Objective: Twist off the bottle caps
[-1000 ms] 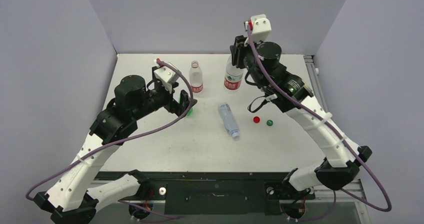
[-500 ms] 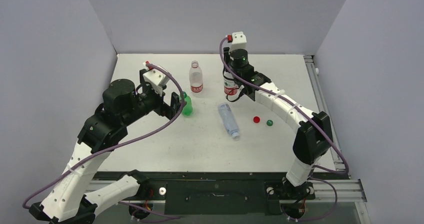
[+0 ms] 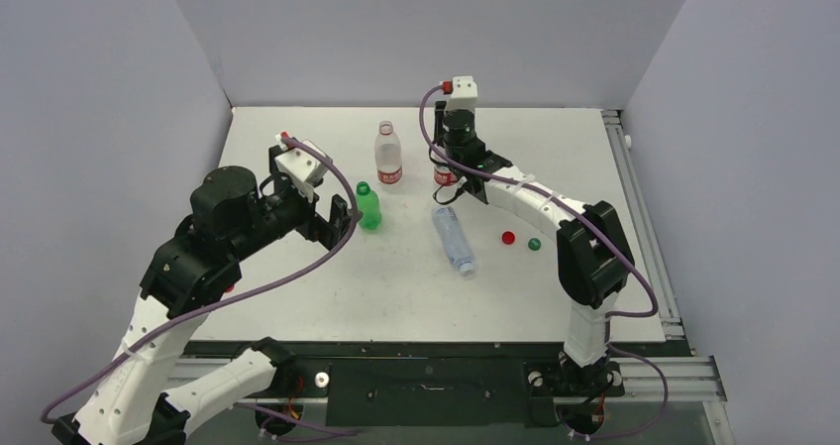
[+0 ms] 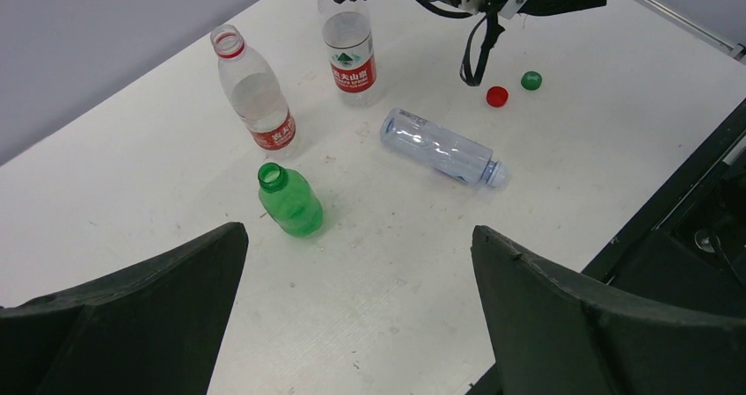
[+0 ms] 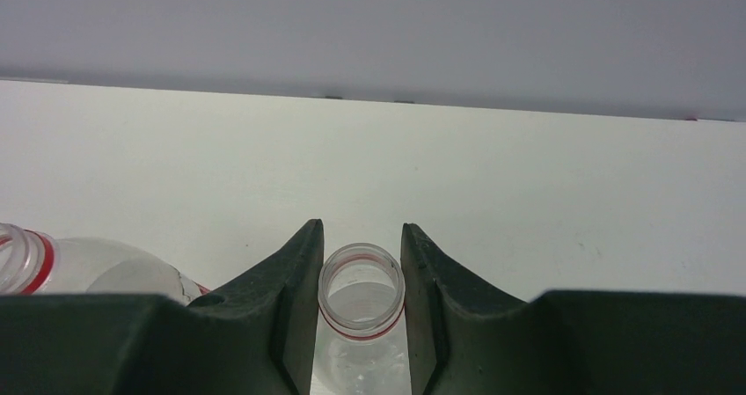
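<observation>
My right gripper (image 3: 451, 164) (image 5: 361, 230) is shut on the open, capless neck of a clear red-label bottle (image 3: 445, 175) (image 5: 362, 289) (image 4: 350, 47) standing at the back middle. My left gripper (image 3: 346, 218) (image 4: 358, 232) is open and empty, just left of the upright, capless green bottle (image 3: 368, 208) (image 4: 290, 201). A second red-label bottle (image 3: 388, 155) (image 4: 257, 91) stands capless behind it. The pale-blue bottle (image 3: 453, 238) (image 4: 435, 144) lies on its side with its whitish cap (image 4: 495, 174) on. A red cap (image 3: 508, 237) (image 4: 497, 96) and a green cap (image 3: 534, 244) (image 4: 530, 80) lie loose on the table. A second red cap shows at the table's left, by my left arm.
The white table (image 3: 396, 286) is walled at the back and on both sides by grey panels. A metal rail (image 3: 634, 187) runs along its right edge. The right arm's links arch over the table's right half, above the loose caps.
My left gripper has drawn back to the left from the green bottle. My right arm has swung left and lowered, and its jaws now grip the red-label bottle's neck.
</observation>
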### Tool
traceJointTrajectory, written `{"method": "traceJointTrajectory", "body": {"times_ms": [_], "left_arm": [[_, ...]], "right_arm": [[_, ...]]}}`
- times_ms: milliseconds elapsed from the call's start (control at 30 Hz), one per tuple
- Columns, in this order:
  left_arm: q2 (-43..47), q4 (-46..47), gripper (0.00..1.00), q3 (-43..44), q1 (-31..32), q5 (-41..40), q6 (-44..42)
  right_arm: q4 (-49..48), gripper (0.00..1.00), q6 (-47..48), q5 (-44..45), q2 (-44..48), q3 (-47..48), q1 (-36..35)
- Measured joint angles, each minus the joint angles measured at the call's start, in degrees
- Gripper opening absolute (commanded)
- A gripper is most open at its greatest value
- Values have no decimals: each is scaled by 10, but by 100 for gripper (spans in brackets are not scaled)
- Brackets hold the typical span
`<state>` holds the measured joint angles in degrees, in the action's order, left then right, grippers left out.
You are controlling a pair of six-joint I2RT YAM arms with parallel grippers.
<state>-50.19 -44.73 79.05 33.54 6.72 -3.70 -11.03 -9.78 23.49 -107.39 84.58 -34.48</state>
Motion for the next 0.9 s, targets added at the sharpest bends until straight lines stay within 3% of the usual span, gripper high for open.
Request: {"method": "traceJointTrajectory", "body": {"times_ms": [233,433,467,533,567,900], "left_arm": [[-15,-7,97,11,0,13,1],[-15,-6,97,19,0,18,0],[-15,-6,97,19,0,20,0],[-15,-6,97,19,0,24,0],[-15,-6,97,19,0,26,0],[-12,-6,97,19,0,42,1]], "right_arm": [[-36,3,-5,19,-9,-26,0],[-59,43,-5,28,-8,-37,0],[-59,55,-5,28,-8,-38,0],[-55,70,-7,30,-8,-40,0],[-49,73,-6,31,-8,-41,0],[-11,80,1,19,25,-42,0]]}}
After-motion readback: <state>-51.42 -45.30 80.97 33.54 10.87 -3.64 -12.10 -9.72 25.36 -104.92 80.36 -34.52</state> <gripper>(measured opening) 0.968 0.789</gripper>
